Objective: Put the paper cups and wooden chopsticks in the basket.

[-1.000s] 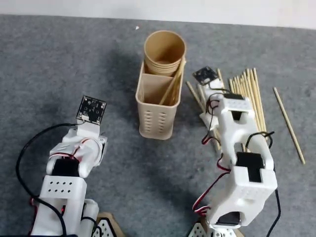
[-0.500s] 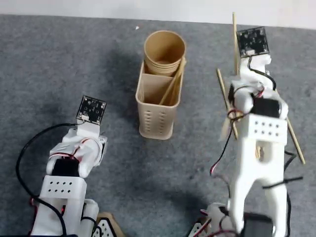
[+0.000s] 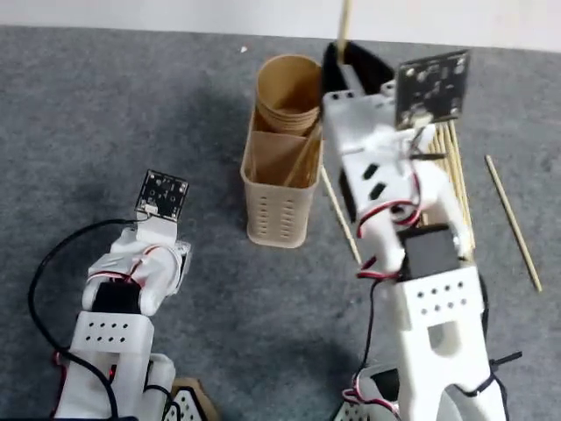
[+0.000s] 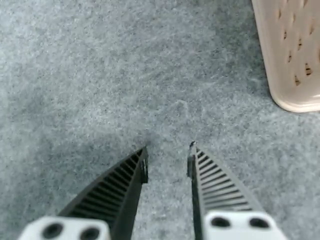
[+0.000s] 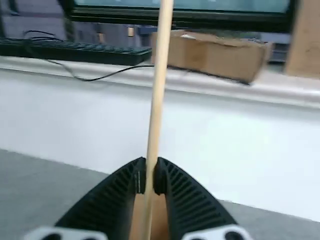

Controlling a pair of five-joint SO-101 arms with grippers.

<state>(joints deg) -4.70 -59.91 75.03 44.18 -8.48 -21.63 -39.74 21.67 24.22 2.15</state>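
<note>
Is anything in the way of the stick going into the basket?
Nothing visible blocks it. The right gripper holds the chopstick up by the basket. The paper cups fill one compartment, but the next one looks open.

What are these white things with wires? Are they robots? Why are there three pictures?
Yes! They are two small robot arms, the left arm and the right arm, on a grey mat. One picture looks down from above. The other two come from a camera on each arm's wrist, showing its gripper up close. The right gripper is pinching one wooden chopstick, held upright close to the basket. Stacked paper cups sit in the basket already. More chopsticks lie on the mat. The left gripper is open and holds nothing.
</note>
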